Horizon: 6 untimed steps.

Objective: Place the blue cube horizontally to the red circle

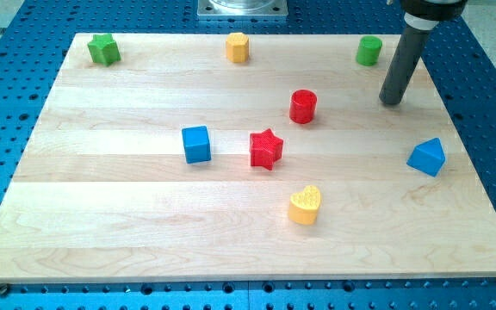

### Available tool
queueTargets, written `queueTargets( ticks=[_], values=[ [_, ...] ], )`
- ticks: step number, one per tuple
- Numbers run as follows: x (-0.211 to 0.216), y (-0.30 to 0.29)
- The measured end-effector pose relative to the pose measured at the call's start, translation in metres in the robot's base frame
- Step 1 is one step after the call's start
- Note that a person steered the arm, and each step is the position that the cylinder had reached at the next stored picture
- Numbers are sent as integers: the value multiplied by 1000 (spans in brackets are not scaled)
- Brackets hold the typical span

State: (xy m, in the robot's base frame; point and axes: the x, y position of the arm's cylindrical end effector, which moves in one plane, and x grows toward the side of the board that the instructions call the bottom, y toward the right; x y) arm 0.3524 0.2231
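A pale wooden desk point(231, 232) fills most of the view, its boards running from the view's left to the view's right with faint seams between them. Under it and around all four sides lies a blue metal plate point(480, 69) covered with a regular grid of small holes. At the view's top centre a grey metal block point(243, 8) sits just behind the desk's far edge. The light is even and bright, with soft shadows.
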Motion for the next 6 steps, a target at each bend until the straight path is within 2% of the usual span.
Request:
queueTargets(
  ticks=[6],
  values=[
    [11,0]
  ],
)
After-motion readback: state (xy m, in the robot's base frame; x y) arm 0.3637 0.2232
